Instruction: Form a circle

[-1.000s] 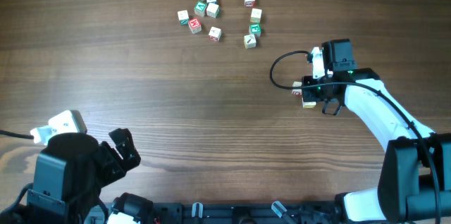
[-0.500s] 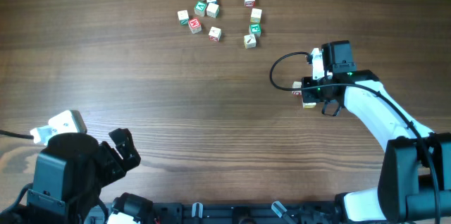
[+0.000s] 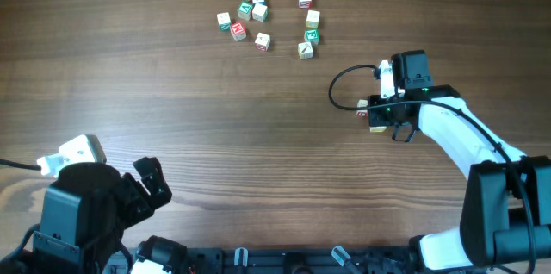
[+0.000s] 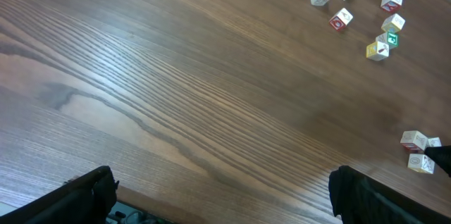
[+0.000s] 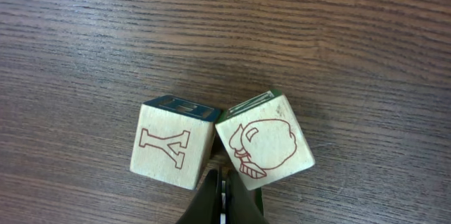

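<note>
Several tiny pale wooden cubes (image 3: 263, 42) with red or green faces lie in a loose arc at the table's far middle, also showing in the left wrist view as a cluster of cubes (image 4: 340, 20) at top right. Three more cubes lie apart at mid right, one with a red letter (image 5: 173, 146), one with a red drawing (image 5: 266, 139). My right gripper (image 5: 222, 194) is shut, its tips pressed into the gap between these two, holding nothing. In the overhead view the right gripper (image 3: 374, 119) points left at them. My left gripper (image 4: 222, 196) is open and holds nothing.
The left arm (image 3: 82, 205) sits at the near left corner, over the table's front edge (image 4: 183, 206). The right arm (image 3: 456, 132) reaches in from the near right, with a black cable (image 3: 340, 84) looping beside its wrist. Bare wood lies between the arms.
</note>
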